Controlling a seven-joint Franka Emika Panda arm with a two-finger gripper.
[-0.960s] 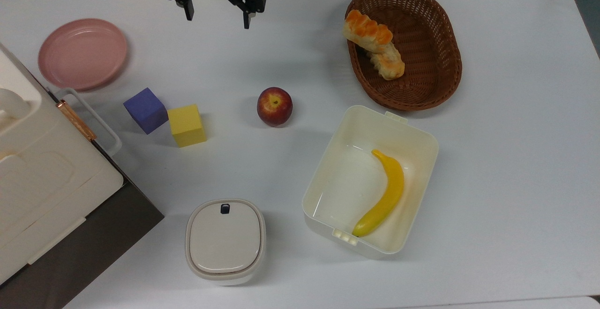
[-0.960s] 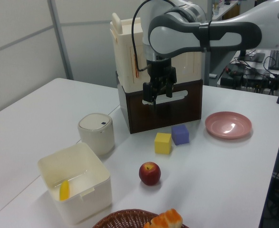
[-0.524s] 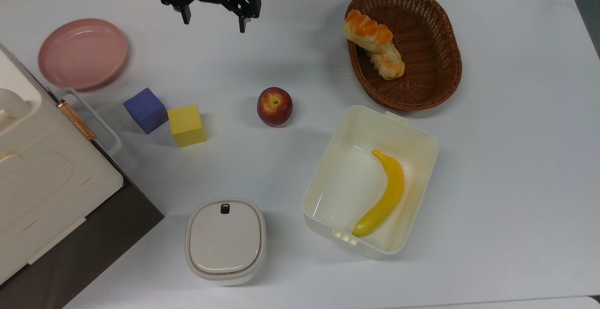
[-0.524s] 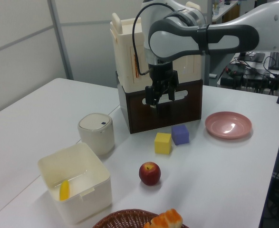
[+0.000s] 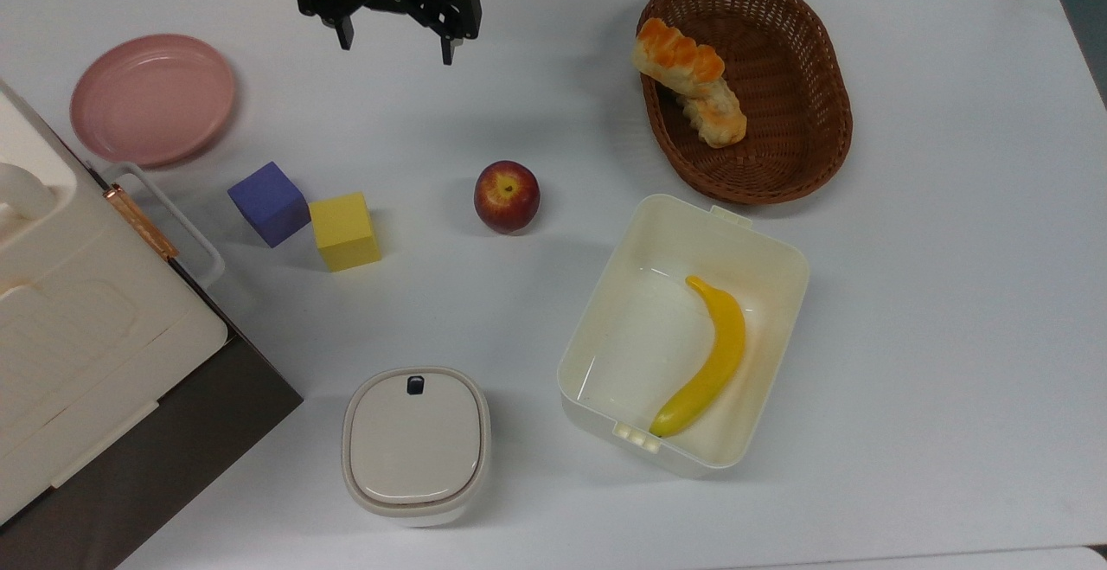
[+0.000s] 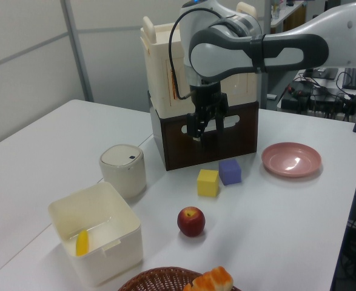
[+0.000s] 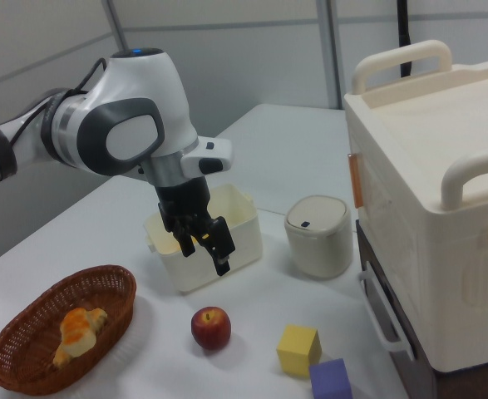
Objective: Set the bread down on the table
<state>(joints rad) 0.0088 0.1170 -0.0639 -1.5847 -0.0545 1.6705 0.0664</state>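
Observation:
The bread [image 5: 677, 54], a small bun with orange-glazed bumps, lies on the left rim side of the brown wicker basket [image 5: 826, 133], resting on a paler tan loaf [image 5: 714, 118]. Its orange end also peeks in at the bottom edge of the left view as bread [image 6: 213, 280]. My gripper [image 5: 396, 49] hangs open and holds nothing, above the white table [image 5: 951, 293] near its far edge, well to the top view's left of the basket. The gripper [image 6: 198, 133] also appears in the left view, and in the right view the gripper [image 7: 204, 256] hovers in front of the white bin.
A red apple [image 5: 507, 196] sits mid-table. A white bin [image 5: 778, 250] holds a banana [image 5: 711, 354]. Yellow cube [image 5: 344, 231], purple cube [image 5: 269, 203], pink plate [image 5: 152, 99], a lidded white pot [image 5: 416, 445] and a large cream case [image 5: 78, 328] fill the top view's left.
The gripper has shifted slightly and its wrist has turned a little; it stays open. Nothing on the table has moved.

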